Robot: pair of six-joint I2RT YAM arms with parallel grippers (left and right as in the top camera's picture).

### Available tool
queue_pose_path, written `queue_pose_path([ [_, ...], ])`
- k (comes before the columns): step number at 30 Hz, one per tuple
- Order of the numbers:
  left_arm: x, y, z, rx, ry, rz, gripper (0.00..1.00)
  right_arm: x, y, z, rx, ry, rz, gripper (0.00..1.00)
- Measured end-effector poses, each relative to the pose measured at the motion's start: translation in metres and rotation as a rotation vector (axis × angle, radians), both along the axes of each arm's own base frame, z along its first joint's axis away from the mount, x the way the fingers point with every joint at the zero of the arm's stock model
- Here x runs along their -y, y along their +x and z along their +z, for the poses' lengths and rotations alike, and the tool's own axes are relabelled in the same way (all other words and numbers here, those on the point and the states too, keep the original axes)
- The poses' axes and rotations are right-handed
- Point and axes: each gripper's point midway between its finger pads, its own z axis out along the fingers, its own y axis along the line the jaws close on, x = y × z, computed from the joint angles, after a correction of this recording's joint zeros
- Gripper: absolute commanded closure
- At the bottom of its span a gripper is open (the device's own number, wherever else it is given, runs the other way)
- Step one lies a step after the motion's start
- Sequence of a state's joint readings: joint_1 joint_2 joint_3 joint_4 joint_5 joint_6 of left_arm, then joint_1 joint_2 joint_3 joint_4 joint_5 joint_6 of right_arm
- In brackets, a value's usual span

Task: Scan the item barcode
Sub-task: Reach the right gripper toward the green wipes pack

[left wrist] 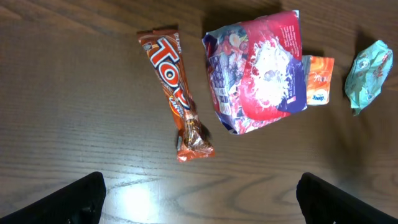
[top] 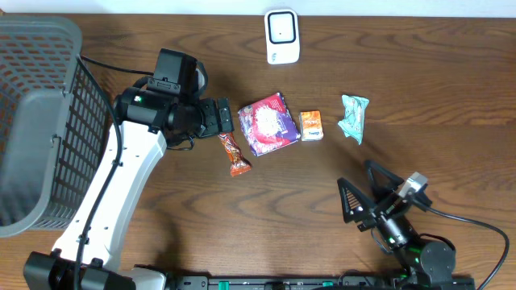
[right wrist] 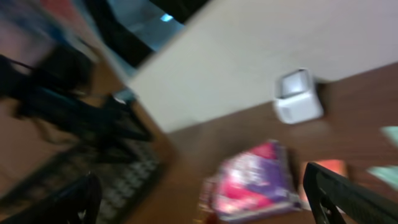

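Currently, the left gripper [top: 229,121] is hovering wide open beside the candy bar [top: 235,155]; the right gripper [top: 363,192] is moving open near the table's [top: 451,97] front edge.

Right wrist view: motion-blurred throughout; scanner [right wrist: 298,96] and pink packet [right wrist: 255,180] smeared, print unreadable. Overhead: basket [top: 48,121] at desk's left edge cut by frame. Left wrist view: left gripper [left wrist: 199,205] fingers [left wrist: 71,199] cropped at bottom edge.

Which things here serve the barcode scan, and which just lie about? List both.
For the job: white scanner, candy bar, pink snack bag, orange packet, teal wrapper.
Lying about, likely: grey basket.
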State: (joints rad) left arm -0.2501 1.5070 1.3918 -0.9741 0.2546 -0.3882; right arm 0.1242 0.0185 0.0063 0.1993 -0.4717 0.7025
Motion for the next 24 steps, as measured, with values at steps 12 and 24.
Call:
queue_pose_path([
  [12,0.0,0.0,0.0,-0.001,0.001,0.001,0.02,0.004,-0.036,0.101,0.277,0.185,0.06,0.01],
  [24,0.0,0.0,0.0,-0.002,0.0,0.0,0.02,0.002,0.001,0.157,-0.104,-0.382,-0.021,0.01],
])
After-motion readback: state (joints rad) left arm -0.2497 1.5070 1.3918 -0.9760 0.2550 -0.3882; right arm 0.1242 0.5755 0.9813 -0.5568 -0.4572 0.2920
